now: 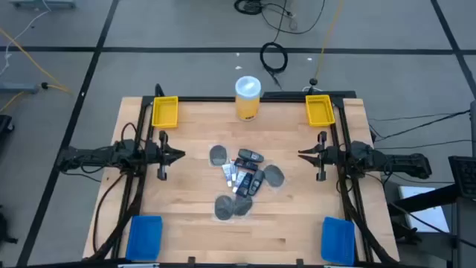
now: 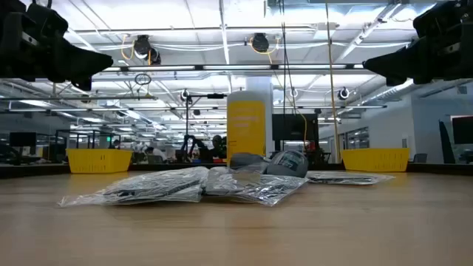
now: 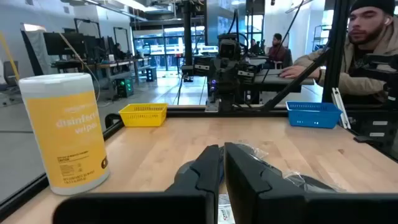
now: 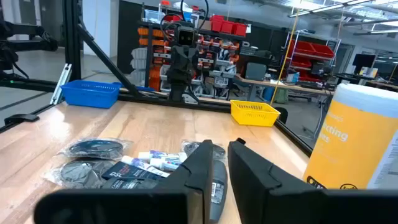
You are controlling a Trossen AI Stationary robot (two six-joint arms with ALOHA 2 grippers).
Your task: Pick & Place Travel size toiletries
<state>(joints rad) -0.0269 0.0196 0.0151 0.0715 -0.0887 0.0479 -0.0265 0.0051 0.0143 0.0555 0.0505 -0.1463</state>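
The travel size toiletries [image 1: 242, 182] lie in a loose pile at the table's middle, several in clear plastic wrap [image 2: 207, 185]. The pile holds grey mesh discs [image 1: 218, 155], stubby dark containers [image 1: 250, 158] and slim white tubes [image 1: 230, 175], which also show in the right wrist view [image 4: 158, 160]. My left gripper [image 1: 182, 155] hovers left of the pile, level, pointing right, its fingers shut [image 3: 222, 158]. My right gripper [image 1: 300, 155] hovers right of the pile, pointing left, slightly open. Both stand well above the tabletop [image 2: 111, 63] [image 2: 366, 65].
A large yellow jar with a white lid [image 1: 248, 97] stands at the far edge's middle. Yellow bins [image 1: 165, 112] [image 1: 319, 110] sit in the far corners and blue bins [image 1: 145, 237] [image 1: 338, 238] in the near corners. A person [image 3: 373, 43] sits beyond the table's right side.
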